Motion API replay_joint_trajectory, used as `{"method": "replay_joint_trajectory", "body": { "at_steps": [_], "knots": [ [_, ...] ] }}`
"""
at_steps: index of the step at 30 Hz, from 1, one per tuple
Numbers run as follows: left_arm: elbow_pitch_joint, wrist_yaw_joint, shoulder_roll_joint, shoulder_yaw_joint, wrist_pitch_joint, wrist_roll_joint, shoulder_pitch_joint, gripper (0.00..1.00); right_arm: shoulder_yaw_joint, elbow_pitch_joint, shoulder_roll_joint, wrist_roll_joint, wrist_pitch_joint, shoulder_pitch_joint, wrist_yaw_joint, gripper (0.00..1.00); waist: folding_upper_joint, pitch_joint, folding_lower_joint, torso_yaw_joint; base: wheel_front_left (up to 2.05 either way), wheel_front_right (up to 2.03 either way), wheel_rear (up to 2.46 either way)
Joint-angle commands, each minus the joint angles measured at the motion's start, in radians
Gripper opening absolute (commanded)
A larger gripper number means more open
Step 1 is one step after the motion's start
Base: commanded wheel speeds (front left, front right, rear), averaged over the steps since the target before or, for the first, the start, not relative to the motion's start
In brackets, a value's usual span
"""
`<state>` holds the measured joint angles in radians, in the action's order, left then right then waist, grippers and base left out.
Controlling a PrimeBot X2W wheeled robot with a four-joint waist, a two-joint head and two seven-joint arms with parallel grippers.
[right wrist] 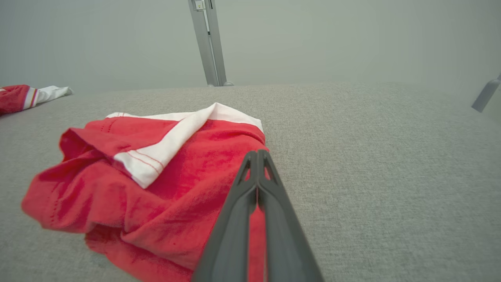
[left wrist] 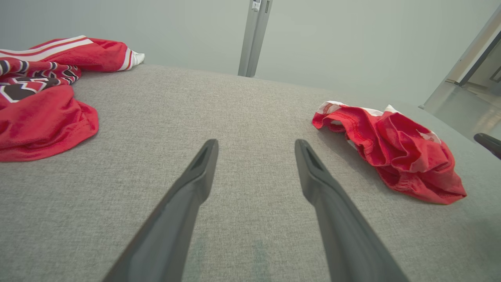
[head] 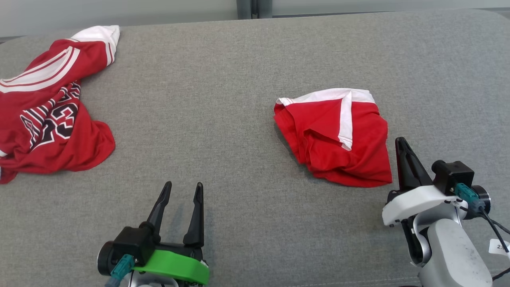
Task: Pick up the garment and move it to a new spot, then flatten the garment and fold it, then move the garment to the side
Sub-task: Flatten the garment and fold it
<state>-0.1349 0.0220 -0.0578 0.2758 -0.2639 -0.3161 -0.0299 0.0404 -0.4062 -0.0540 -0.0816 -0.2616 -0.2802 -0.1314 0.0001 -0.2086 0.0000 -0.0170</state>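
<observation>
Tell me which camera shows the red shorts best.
The head view: the shorts lie whole, seen from above, white trim plain. The right wrist view has them close but low, partly behind the shut right gripper. The left wrist view shows them at its right, low and bunched.

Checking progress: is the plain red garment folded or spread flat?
Loosely folded, not flat: the garment lies in rumpled layers, white band doubled over.

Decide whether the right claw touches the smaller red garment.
Cannot tell. In the head view the shut right claw lies close beside the garment; the right wrist view overlaps them. Neither shows contact or a gap plainly.
</observation>
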Motion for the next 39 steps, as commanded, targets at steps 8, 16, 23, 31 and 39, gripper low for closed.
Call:
{"method": "replay_joint_trajectory", "body": {
  "at_steps": [8,16,23,31,39],
  "knots": [
    [-0.012,-0.004,-0.003,0.005,0.000,-0.015,-0.023,1.00,-0.074,-0.098,0.002,-0.033,-0.004,-0.065,0.001,0.00,-0.0001,-0.013,0.0000,-0.031,0.00,0.00,0.00],
    [-0.011,-0.007,0.001,0.011,0.000,-0.025,-0.031,1.00,-0.120,-0.207,0.002,-0.024,-0.004,-0.139,0.002,0.00,-0.0001,-0.022,0.0000,-0.045,0.00,0.00,0.00],
    [-0.014,-0.004,0.003,0.014,0.000,-0.020,-0.046,1.00,-0.150,-0.269,0.002,-0.035,-0.004,-0.214,0.002,0.00,-0.0001,-0.029,0.0000,-0.067,0.00,0.00,0.00],
    [-0.018,0.000,0.006,0.035,0.000,-0.017,-0.060,1.00,-0.191,-0.347,0.002,-0.057,-0.004,-0.305,0.001,0.00,-0.0001,-0.041,0.0000,-0.101,0.00,0.00,0.00],
    [-0.028,0.003,0.007,0.050,0.000,-0.029,-0.067,1.00,-0.207,-0.444,0.002,-0.012,-0.004,-0.413,0.001,0.00,-0.0001,-0.042,0.0000,-0.142,0.00,0.00,0.00]
  ]
}}
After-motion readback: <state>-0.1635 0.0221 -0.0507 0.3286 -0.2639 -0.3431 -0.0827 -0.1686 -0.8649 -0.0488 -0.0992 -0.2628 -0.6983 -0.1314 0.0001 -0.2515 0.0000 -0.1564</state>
